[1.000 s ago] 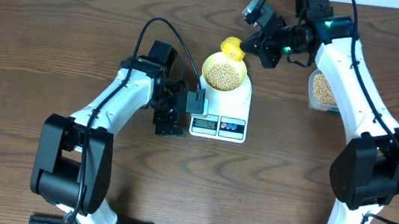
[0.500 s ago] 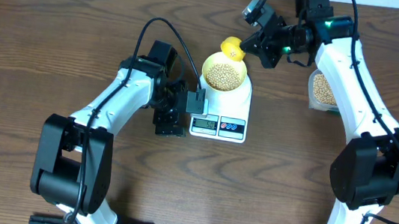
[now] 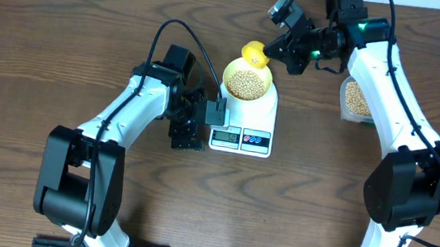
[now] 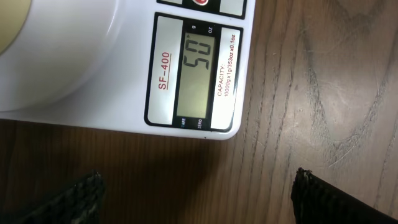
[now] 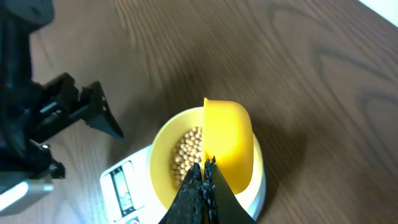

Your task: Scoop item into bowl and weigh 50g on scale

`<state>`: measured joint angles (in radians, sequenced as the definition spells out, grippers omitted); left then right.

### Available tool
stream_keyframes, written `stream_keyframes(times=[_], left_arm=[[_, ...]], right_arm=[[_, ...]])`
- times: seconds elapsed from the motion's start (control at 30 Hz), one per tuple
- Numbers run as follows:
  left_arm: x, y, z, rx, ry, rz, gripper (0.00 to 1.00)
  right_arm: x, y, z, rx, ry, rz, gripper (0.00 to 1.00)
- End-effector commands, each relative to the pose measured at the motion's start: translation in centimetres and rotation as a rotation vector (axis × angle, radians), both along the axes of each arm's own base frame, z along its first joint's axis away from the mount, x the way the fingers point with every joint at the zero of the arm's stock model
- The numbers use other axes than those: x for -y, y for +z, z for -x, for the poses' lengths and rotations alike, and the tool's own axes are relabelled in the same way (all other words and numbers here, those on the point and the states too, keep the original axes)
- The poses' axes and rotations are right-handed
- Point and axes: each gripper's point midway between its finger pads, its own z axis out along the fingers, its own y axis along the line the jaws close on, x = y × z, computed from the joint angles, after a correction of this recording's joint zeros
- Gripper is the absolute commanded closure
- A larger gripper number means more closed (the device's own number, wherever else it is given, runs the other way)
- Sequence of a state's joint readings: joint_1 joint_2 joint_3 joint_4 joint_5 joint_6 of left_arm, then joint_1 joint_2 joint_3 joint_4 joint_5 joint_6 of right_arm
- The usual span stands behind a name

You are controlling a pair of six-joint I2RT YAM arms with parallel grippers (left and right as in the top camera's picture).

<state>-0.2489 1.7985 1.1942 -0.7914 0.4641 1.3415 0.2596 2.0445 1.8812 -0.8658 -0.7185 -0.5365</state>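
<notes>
Yellow scoop (image 5: 229, 143), clamped by its handle in the right jaws, hangs tilted over the bowl (image 3: 227, 73), whose beans (image 3: 247, 82) sit on the scale (image 3: 267, 112) just below, while the left jaws stand wide apart, empty, beside the display (image 4: 198, 74).

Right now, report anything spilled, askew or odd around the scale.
Nothing stands out. The beans sit inside the bowl, the bowl stands upright on the scale, and no loose beans show on the table. The right gripper holds the yellow scoop tilted over the bowl's rim.
</notes>
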Motion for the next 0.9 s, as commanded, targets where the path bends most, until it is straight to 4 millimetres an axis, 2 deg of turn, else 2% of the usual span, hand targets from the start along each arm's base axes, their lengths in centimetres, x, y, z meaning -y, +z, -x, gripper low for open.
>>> stream_keyframes(times=[0.0,0.63,0.8,0.87], left_arm=[[-0.2,0.3,0.3,0.007,0.002,-0.004,0.02],[-0.2,0.3,0.3,0.007,0.002,-0.004,0.02],[-0.2,0.3,0.3,0.007,0.002,-0.004,0.02],[-0.2,0.3,0.3,0.007,0.002,-0.004,0.02]], right_arm=[[-0.8,1.6,0.7,-0.018,0.021,-0.071,0.99],[-0.9,1.9,0.4,-0.017,0.009,-0.089,0.99],[-0.2,2.9,-1.1,-0.082,-0.114,-0.145,0.99],[0.7,3.6,-1.8,-0.107,-0.174,-0.171,0.99]])
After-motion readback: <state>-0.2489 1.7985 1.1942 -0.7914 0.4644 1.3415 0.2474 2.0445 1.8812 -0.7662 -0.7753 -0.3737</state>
